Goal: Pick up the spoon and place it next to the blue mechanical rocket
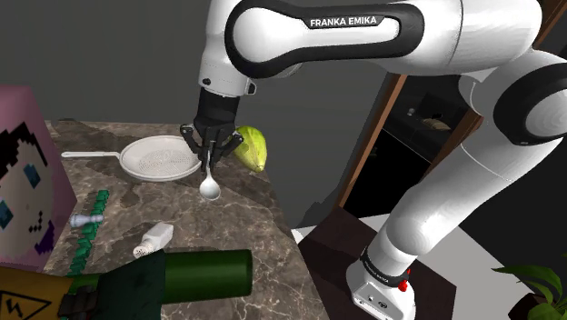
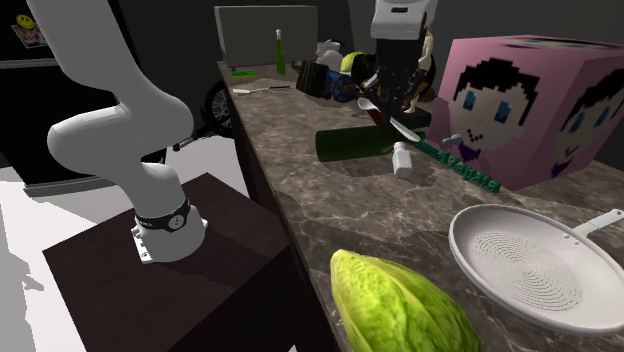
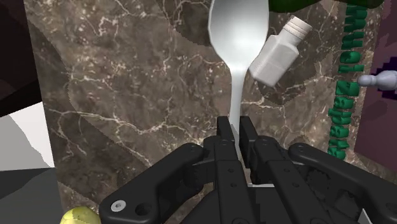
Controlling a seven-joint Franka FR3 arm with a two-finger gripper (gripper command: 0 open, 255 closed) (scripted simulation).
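— Wrist view: our gripper (image 3: 236,130) is clenched on the handle of the spoon (image 3: 236,38). The spoon's bowl juts out ahead of it, seemingly clear of the marble counter (image 3: 127,95). We'd call the pick done and the carry in hand.

— Agreed. In the shoulder view the spoon hangs bowl-down, near the white pan (image 1: 156,158) and the green leafy head (image 1: 253,148). Where do we take it?

— We reckon the dark blue thing at the far end of the counter is the rocket, though we can't be sure. The next move calls for us to pass by the small white bottle (image 3: 277,54) and over the dark green bottle. Then we lower the spoon and let go close by, without knocking anything.

— And the containers?

— The pan holds nothing. The small white bottle and the dark green bottle (image 1: 204,273) lie on their sides, and we can't tell what's in them.
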